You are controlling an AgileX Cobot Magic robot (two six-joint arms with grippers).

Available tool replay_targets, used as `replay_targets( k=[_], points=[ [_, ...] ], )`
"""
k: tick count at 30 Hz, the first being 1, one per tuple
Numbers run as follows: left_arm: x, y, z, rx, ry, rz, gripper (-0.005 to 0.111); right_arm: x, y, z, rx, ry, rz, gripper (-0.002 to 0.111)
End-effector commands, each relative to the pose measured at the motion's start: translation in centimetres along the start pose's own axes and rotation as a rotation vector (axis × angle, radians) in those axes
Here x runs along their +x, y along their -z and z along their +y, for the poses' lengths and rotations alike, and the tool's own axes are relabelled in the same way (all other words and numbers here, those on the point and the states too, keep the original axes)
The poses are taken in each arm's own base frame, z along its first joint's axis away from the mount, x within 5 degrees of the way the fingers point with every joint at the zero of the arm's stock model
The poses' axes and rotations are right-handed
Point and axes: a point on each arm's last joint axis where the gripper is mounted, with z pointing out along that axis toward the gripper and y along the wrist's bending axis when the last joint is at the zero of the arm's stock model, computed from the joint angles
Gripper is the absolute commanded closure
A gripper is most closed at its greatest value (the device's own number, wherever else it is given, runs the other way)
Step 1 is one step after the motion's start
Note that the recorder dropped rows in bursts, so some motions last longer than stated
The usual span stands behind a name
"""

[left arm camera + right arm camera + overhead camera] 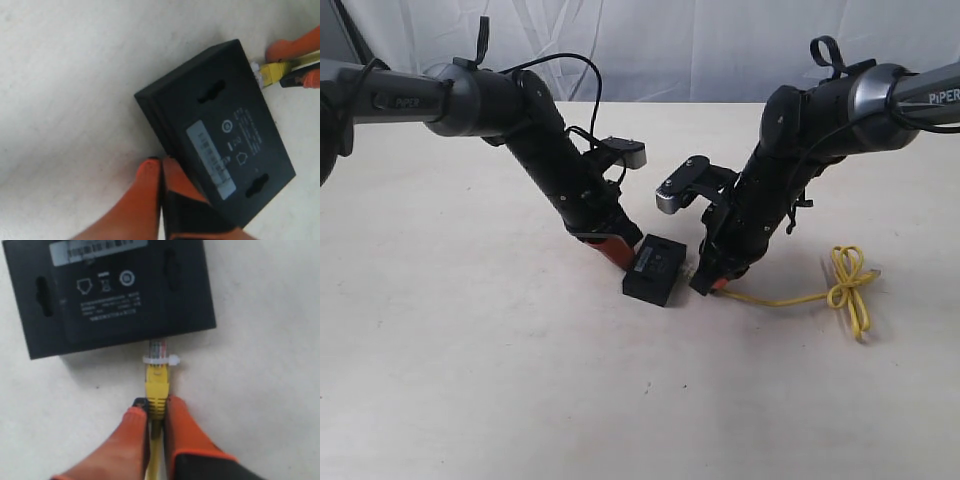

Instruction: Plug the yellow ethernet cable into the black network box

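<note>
On the table (470, 380), my right gripper (156, 412) pinches the yellow ethernet cable (157, 382), its plug tip at the black network box (110, 295); my left gripper (161, 167), fully closed, rests against the box's opposite edge.

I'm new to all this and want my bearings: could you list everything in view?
box: one, black, on the table between the pincers.
cable: one, yellow, running from the box to a knotted loop; its clear plug meets the box's edge.
table: one, cream, under everything.
curtain: one, white, behind the table.
arms: two, black and grey; left arm, right arm.
left pincer: one, orange-tipped, shut, at the box's edge.
right pincer: one, orange-tipped, shut on the cable behind the plug.
</note>
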Motion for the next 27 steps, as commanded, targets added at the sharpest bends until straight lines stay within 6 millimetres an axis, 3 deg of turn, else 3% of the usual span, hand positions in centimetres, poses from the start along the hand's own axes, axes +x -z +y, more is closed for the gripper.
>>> replay_targets(
  k=[1, 12, 21, 27],
  points=[
    [0.3, -0.9, 0.3, -0.009, -0.007, 0.017, 0.107, 0.0, 0.1, 0.2, -0.031, 0.004, 0.011, 0.109],
    [0.4, -0.8, 0.4, -0.01, -0.005, 0.016, 0.107, -1.0, -0.4, 1.7, -0.021, 0.073, 0.002, 0.109],
    [0.4, -0.8, 0.4, -0.01, -0.005, 0.016, 0.107, -1.0, 0.0, 1.8, -0.019, 0.027, 0.011, 0.109],
    [0.4, -0.8, 0.4, -0.01, -0.005, 0.016, 0.107, -0.1, 0.9, 1.9, -0.006, 0.011, 0.113, 0.109]
  ],
)
